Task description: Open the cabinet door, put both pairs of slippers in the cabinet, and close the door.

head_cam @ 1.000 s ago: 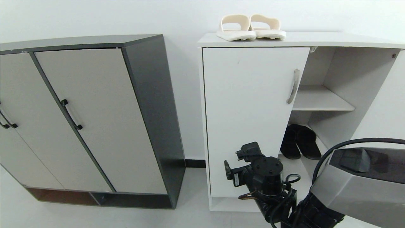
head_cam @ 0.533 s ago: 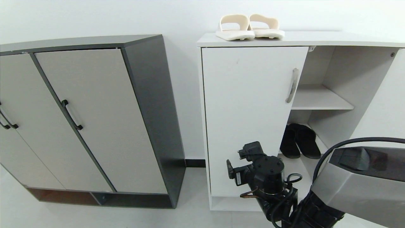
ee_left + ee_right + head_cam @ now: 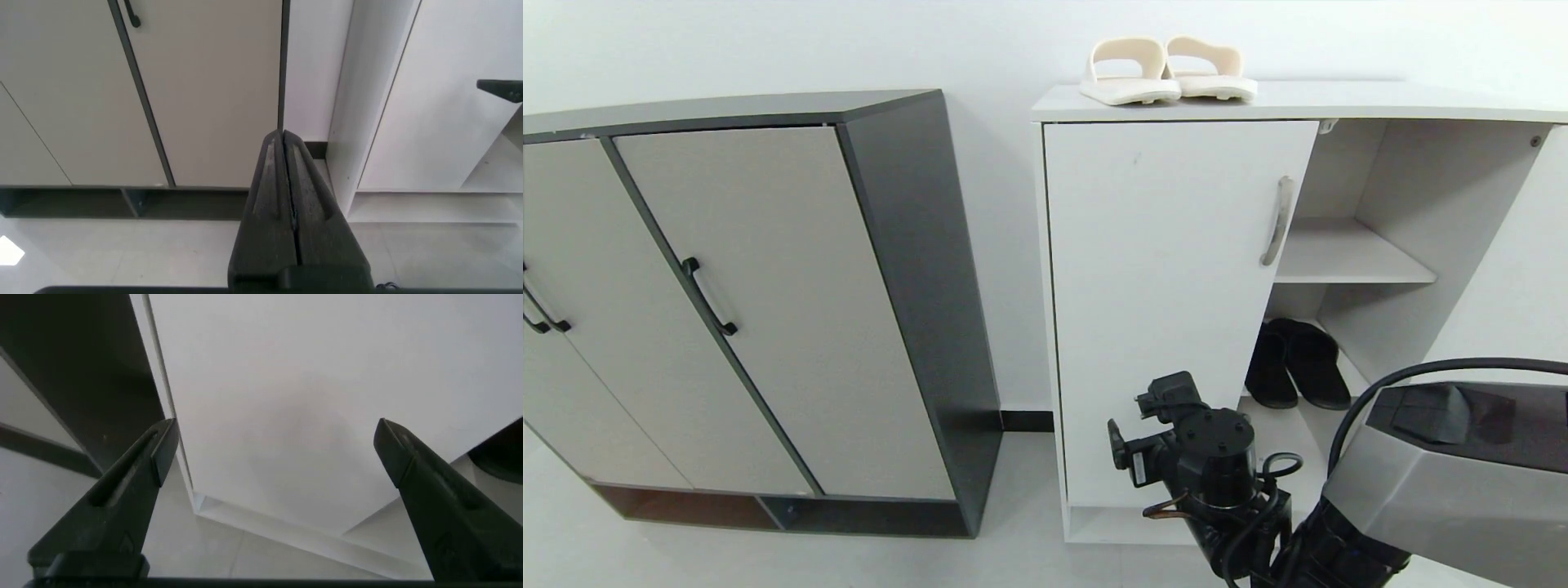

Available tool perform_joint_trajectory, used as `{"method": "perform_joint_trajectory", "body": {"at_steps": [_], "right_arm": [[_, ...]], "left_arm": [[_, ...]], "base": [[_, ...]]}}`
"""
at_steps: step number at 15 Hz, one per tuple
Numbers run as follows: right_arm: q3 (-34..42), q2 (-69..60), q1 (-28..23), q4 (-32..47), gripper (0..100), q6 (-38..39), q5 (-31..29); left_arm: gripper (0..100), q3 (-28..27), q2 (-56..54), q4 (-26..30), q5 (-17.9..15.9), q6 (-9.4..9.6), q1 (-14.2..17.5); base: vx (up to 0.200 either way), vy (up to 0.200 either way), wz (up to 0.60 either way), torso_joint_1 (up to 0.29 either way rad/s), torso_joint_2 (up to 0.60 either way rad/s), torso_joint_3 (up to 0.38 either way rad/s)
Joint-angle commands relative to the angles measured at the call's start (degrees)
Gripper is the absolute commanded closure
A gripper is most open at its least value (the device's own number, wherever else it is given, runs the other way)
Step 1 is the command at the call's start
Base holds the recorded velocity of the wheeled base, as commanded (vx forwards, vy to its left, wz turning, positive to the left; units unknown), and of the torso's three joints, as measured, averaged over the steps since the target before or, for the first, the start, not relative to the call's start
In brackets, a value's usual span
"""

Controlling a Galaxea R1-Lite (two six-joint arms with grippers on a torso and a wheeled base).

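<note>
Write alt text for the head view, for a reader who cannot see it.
White cabinet, right side open: a pair of black slippers on its lower shelf, a pair of cream slippers on top. The robot's black right arm is low before the closed left door. A grey three-door cabinet stands further left.

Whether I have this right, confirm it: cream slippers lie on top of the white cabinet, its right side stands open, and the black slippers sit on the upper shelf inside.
One error: the black slippers sit below the upper shelf, not on it, as the head view shows. The cream slippers lie on top of the white cabinet, whose right side stands open.
</note>
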Motion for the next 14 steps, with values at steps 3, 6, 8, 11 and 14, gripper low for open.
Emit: {"method": "perform_joint_trajectory", "body": {"at_steps": [3,6,8,11,14], "right_arm": [[0.2,0.2,0.1,-0.2,0,0.0,0.0],[0.2,0.2,0.2,-0.2,0,0.0,0.0],[0.2,0.2,0.1,-0.2,0,0.0,0.0],[0.3,0.2,0.1,-0.2,0,0.0,0.0],[0.4,0.3,0.1,-0.1,0,-0.1,-0.1]], "left_arm": [[100,0.0,0.1,-0.1,0.0,-0.15,0.0],[100,0.0,0.1,-0.1,0.0,-0.15,0.0],[100,0.0,0.1,-0.1,0.0,-0.15,0.0],[100,0.0,0.1,-0.1,0.0,-0.15,0.0],[100,0.0,0.1,-0.1,0.0,-0.15,0.0]], "base": [[0.0,0.0,0.0,0.006,-0.17,-0.261],[0.0,0.0,0.0,0.041,-0.44,-0.362],[0.0,0.0,0.0,0.073,-0.5,-0.354],[0.0,0.0,0.0,0.121,-0.46,-0.341],[0.0,0.0,0.0,0.139,-0.47,-0.329]]}}
